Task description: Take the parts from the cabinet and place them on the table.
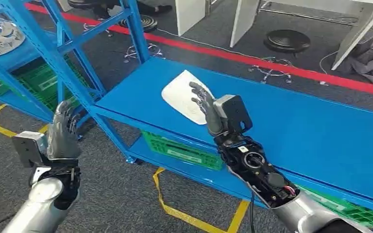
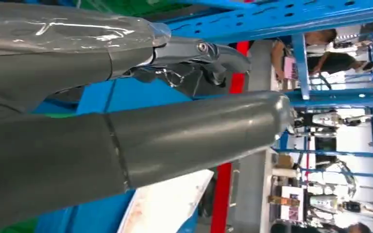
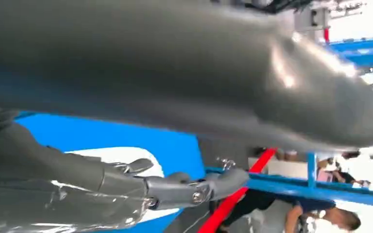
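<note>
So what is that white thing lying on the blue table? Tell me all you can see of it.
The white part is a flat, thin, roughly oval plate with rounded edges and faint grey marks; its material I cannot tell. It lies flat toward the left end of the blue table. The right hand is over its right side with fingers spread, not gripping it; whether they touch it I cannot tell. The right wrist view shows its white surface beyond the fingers.

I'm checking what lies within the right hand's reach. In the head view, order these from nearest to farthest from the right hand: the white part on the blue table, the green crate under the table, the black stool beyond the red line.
1. White part: on the blue table, right at the right hand.
2. Green crate: below the table's near edge.
3. Black stool: beyond the red floor line.
</note>
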